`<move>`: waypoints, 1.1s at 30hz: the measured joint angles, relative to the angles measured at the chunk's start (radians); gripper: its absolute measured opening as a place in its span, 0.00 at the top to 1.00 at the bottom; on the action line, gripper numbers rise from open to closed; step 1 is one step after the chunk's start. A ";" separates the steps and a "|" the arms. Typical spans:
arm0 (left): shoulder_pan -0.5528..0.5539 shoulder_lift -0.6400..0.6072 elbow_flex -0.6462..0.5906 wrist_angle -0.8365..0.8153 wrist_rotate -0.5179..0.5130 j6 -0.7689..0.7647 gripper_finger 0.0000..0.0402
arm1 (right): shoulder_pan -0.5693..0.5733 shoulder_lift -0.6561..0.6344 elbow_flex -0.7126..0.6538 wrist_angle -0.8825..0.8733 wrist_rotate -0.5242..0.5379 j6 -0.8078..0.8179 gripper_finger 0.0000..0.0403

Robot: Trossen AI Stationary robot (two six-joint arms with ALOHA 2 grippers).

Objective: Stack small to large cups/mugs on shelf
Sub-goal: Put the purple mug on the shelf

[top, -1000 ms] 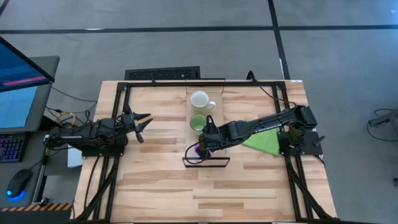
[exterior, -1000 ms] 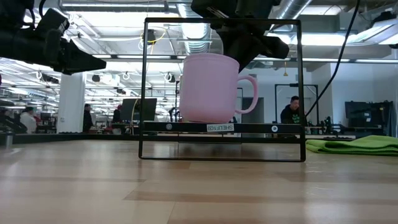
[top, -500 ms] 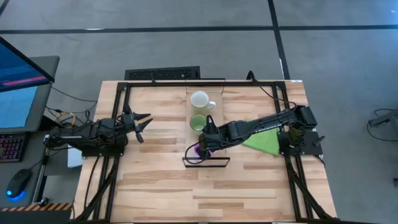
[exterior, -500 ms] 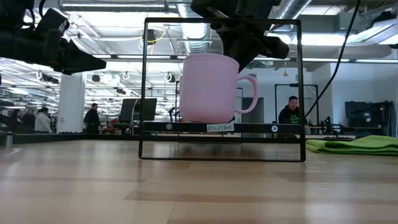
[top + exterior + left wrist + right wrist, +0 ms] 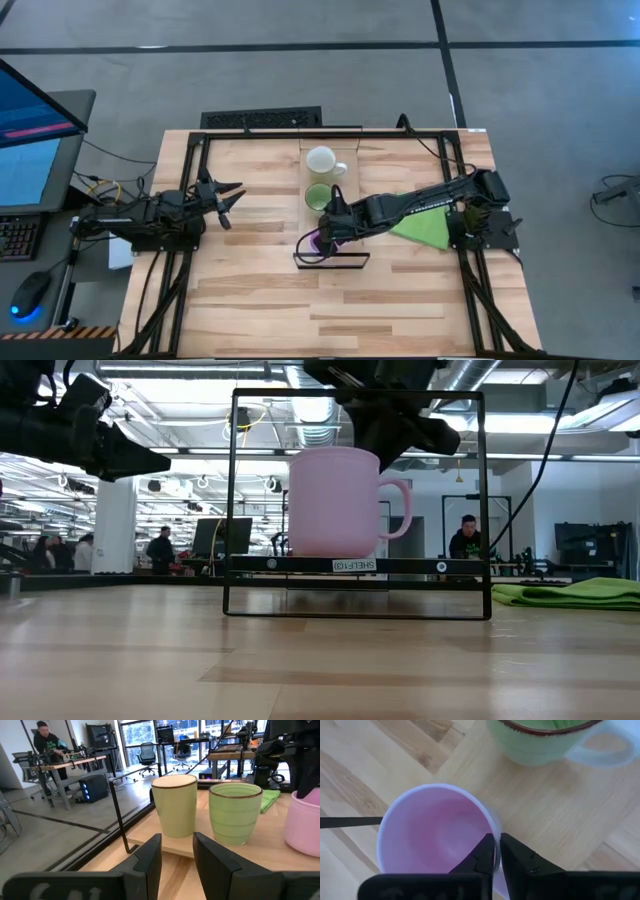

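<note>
Three mugs sit in a row on the long pale shelf (image 5: 304, 205). The white mug (image 5: 322, 160) is at the far end. The green mug (image 5: 319, 196) is in the middle. The light purple mug (image 5: 335, 501) is at the near end, right by the dark metal frame (image 5: 356, 505).

The right gripper (image 5: 497, 851) is pinching the rim of the purple mug. One finger is inside the cup and one is outside, squeezed close together on the thin wall. From the low view the mug looks like it rests flat on the shelf, with its handle sticking out to the side.

The left gripper (image 5: 176, 855) waits well away, out over the left side of the table. Its fingers are a small way apart and hold nothing.

What could go wrong? The grip is only on one edge of the rim. If the arm lifts fast, I think the mug could swing or tip. If the fingers do not open enough before the arm pulls away, the mug could get dragged along. It could then bump the green mug just beside it, or slide off the end of the shelf. The dark frame is close too, so the arm might knock it on the way up. A green cloth (image 5: 424, 227) lies near on the table.
</note>
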 joint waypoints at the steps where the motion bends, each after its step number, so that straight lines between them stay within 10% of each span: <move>1: 0.000 0.000 0.000 0.000 0.000 0.001 0.74 | 0.000 0.000 0.000 0.003 0.000 0.000 0.87; 33: 0.000 0.000 0.000 0.000 0.000 -0.011 0.74 | 0.000 0.000 0.000 -0.001 -0.004 0.044 0.87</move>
